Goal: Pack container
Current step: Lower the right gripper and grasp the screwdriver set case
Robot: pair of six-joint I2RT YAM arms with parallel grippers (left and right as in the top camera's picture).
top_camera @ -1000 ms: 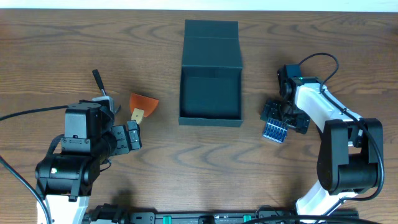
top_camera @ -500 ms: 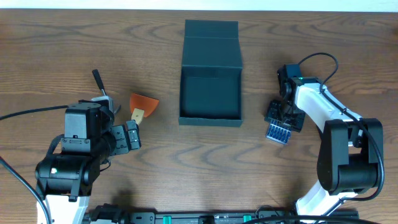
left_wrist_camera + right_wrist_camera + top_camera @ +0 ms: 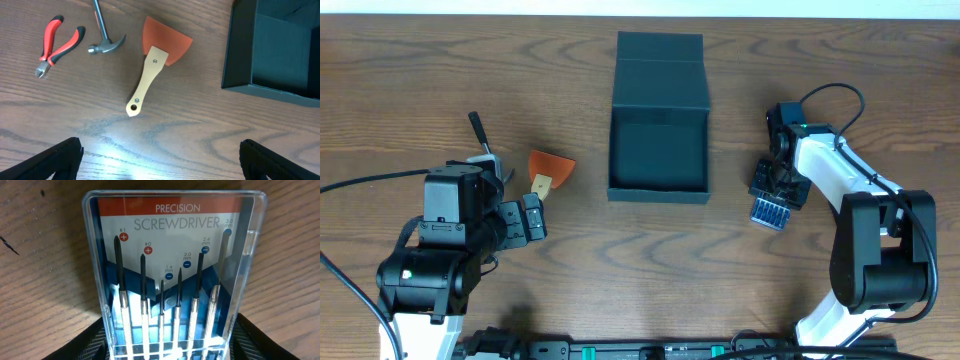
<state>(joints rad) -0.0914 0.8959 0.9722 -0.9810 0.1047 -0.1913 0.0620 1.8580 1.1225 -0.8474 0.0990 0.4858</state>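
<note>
The dark teal container [image 3: 658,188] stands open at the table's middle, its flap lid lying back, its inside bare; its corner shows in the left wrist view [image 3: 240,60]. My right gripper [image 3: 778,186] is to its right, shut on a clear precision screwdriver case [image 3: 768,210], which fills the right wrist view [image 3: 172,275] between the fingers. My left gripper [image 3: 530,218] is open and holds nothing, just below an orange scraper with a wooden handle [image 3: 548,170], also in the left wrist view [image 3: 155,65].
A small hammer [image 3: 102,35] and red-handled pliers [image 3: 57,45] lie left of the scraper. The hammer's black handle [image 3: 478,128] shows overhead beside the left arm. Bare wood lies in front of the container.
My right gripper's fingers have closed in on the screwdriver case, and the case has shifted slightly to the right and turned a little. The left arm has not moved.
</note>
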